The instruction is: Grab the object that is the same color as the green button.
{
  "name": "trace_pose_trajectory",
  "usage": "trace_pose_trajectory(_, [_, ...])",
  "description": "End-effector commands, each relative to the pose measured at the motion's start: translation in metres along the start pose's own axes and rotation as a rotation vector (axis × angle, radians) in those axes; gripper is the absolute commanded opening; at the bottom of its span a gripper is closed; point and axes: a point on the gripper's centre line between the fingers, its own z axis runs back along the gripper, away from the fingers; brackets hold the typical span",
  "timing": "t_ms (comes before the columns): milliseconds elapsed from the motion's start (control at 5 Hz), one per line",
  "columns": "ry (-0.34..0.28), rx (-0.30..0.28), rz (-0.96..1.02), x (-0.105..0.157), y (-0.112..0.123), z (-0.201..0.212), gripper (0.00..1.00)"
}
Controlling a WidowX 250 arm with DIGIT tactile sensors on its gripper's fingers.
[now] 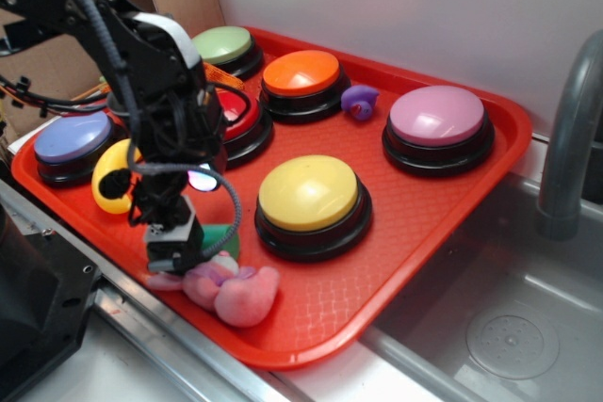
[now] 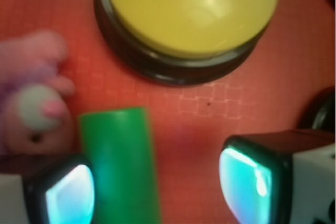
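Note:
The object, a small dark green cylinder (image 1: pixel 222 236) (image 2: pixel 121 166), lies on the red tray (image 1: pixel 405 223) beside a pink plush toy (image 1: pixel 236 291) (image 2: pixel 31 103). My gripper (image 1: pixel 175 244) (image 2: pixel 157 190) is lowered over it and stands open. In the wrist view the cylinder sits between the two fingers, close against the left pad (image 2: pixel 71 195), with a wide gap to the right pad (image 2: pixel 244 182). The green button (image 1: pixel 223 44) stands at the tray's far left corner, partly behind the arm.
Yellow button (image 1: pixel 309 193) (image 2: pixel 186 14) sits just beyond the cylinder. Orange (image 1: pixel 301 72), pink (image 1: pixel 438 115), red (image 1: pixel 237 112) and blue (image 1: pixel 73 136) buttons, a yellow banana (image 1: pixel 113 176) and a purple toy (image 1: pixel 360 101) share the tray. Sink and faucet (image 1: pixel 565 138) lie right.

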Motion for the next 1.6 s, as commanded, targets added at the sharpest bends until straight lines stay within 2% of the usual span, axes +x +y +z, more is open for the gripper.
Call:
trace_pose_trajectory(0, [0.053, -0.014, -0.013, 0.002, -0.003, -0.021, 1.00])
trace_pose_trajectory(200, [0.067, -0.010, 0.028, 0.000, 0.000, -0.025, 0.64])
trace_pose_trajectory(400, [0.081, -0.018, 0.059, -0.003, 0.004, -0.026, 0.00])
trace_pose_trajectory(600, [0.076, -0.004, 0.111, -0.003, 0.007, -0.016, 0.00])
trace_pose_trajectory(800, [0.102, 0.034, 0.273, -0.001, 0.016, 0.016, 0.00])
trace_pose_trajectory(1000, [0.131, 0.077, 0.520, 0.000, 0.034, 0.065, 0.00])
trace_pose_trajectory(1200, [0.146, 0.032, 0.676, -0.006, 0.052, 0.102, 0.00])
trace_pose_trajectory(1400, [0.093, 0.022, 0.834, -0.015, 0.070, 0.137, 0.00])
